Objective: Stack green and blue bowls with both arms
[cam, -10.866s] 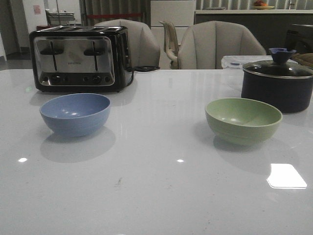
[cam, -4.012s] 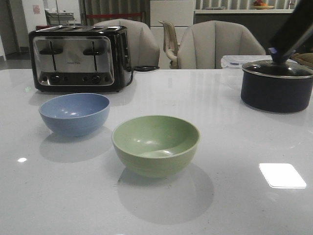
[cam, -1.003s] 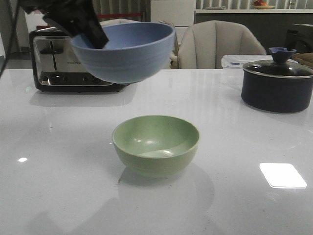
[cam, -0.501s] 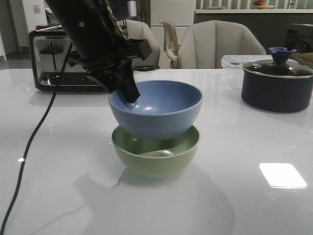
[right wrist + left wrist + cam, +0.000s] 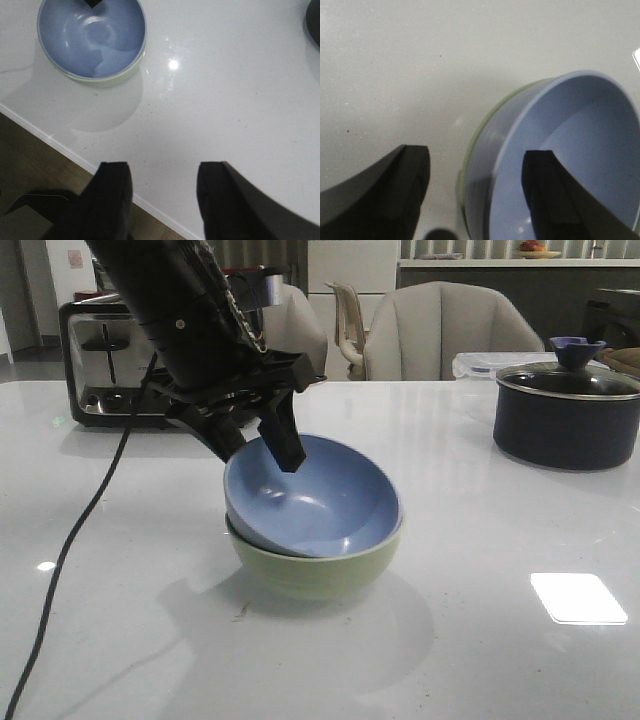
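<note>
About two seconds ago we held the blue bowl (image 5: 315,500) level just above the green bowl (image 5: 318,562); now it sits inside the green one, tilted, its rim higher on the side nearest our left end effector (image 5: 262,448). That end effector's fingers are spread — one inside the blue rim, one outside — and in the left wrist view neither pad touches the wall, so we judge the bowl released and the stack essentially made, though not seated flat. The right end effector (image 5: 162,192) hangs spread and empty over the counter (image 5: 480,540) edge, well apart from the bowls. Beyond the left end effector stands the toaster (image 5: 105,365); the dark pot (image 5: 567,415) is far off — neither blocks a withdrawal.
</note>
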